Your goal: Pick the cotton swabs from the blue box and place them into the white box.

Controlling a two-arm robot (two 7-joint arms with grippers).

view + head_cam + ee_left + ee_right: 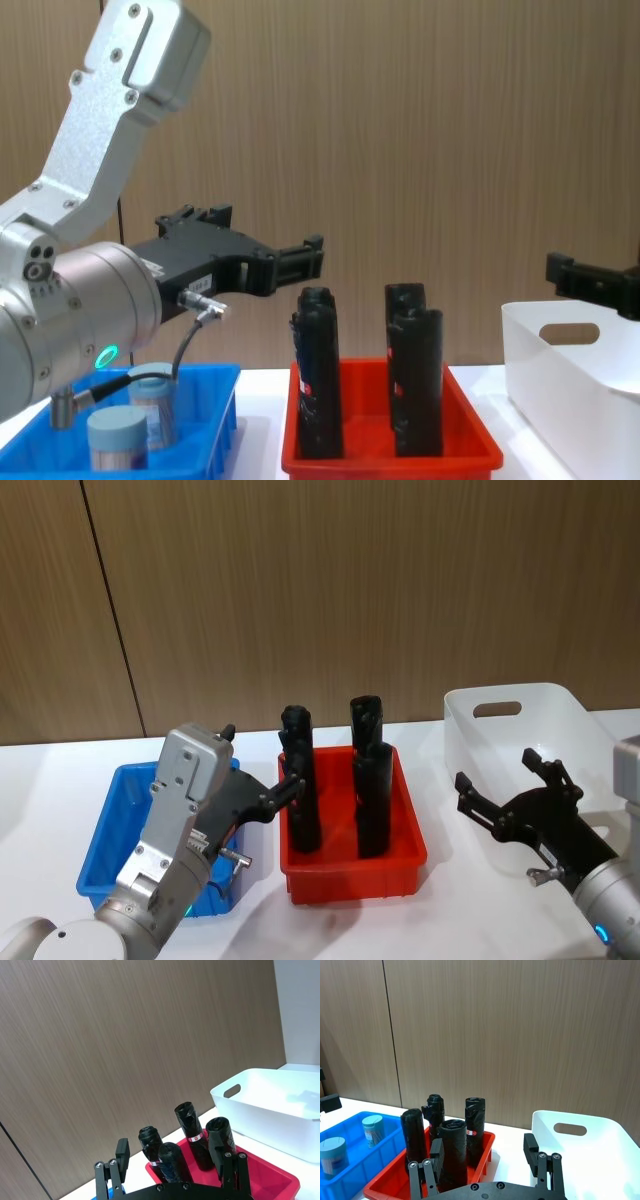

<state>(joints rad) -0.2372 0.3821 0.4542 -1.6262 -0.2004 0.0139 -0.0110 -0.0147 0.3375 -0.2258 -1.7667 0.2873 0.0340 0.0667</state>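
The left tool [170, 1150] hangs empty with its fingers [122, 1152] spread wide. It is held above the blue box [105, 830] and levelled toward the red tray [400, 852] rather than pointed down into the box. Beneath and behind it, the cotton swabs [115, 435] stand upright in the blue box. Two lidded tubs are visible there, one nearer the robot and one just beyond it, and neither is touched.

The red tray sits just beside the blue box, packed with tall black cylinders [372, 800]. The white box [560, 705] is on the tray's far side, on the white counter [450, 910]. The right tool [483, 1150] waits near the white box's front wall, also spread and carrying nothing.

This looks like the approach before a pick, with no tub in either tool.

The next move calls for the left wrist to pitch down and drop between the box walls. The fingers should straddle one tub below its lid before closing. The nearer tub looks the easier one to reach, though the arm hides much of the box from the head view.

The carry to the white box then needs height, since the black cylinders stand well above the tray rim across the direct path.
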